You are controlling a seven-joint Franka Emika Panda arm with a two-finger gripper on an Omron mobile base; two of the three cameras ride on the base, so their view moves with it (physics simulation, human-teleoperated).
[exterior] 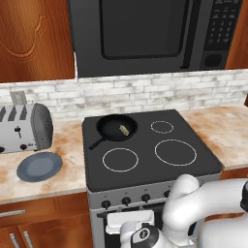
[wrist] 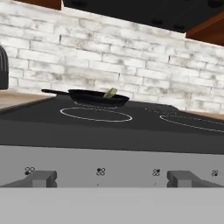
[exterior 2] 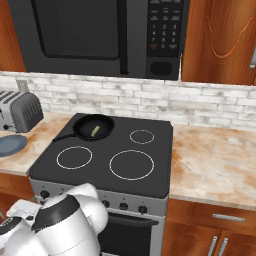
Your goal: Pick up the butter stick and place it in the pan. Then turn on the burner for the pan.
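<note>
Hand point(wrist: 112, 178) sits low in front of the stove's point(exterior: 145, 167) front panel, its two fingertips point(wrist: 41, 177) spread wide apart with nothing between them; in the hand view it faces four small burner symbols in a row along that panel. At the far left of the surface point(exterior: 68, 145) stands one silver toaster point(exterior: 24, 128) against the brick wall, with one wall outlet point(exterior: 18, 97) just above it. Nearer than the toaster lies one round blue-grey plate point(exterior: 39, 166), flat on the surface, well apart from the stove. Next comes the black cooktop, with one pan point(exterior: 104, 127) on its far left burner, the long handle pointing near and left. One butter stick point(exterior: 124, 130) lies inside the pan, a little right of the pan's middle; from the hand view its tip shows just above the pan's rim. Three white burner rings are uncovered: one near left, one larger near right, one small far right. Counting the burner under the pan, that makes four. A row of dark knobs runs along the stove's front edge. Above the stove hangs one dark microwave point(exterior: 140, 34), its keypad on the right side. Right of the stove the marbled surface goes on, below a wooden wall cabinet.
</note>
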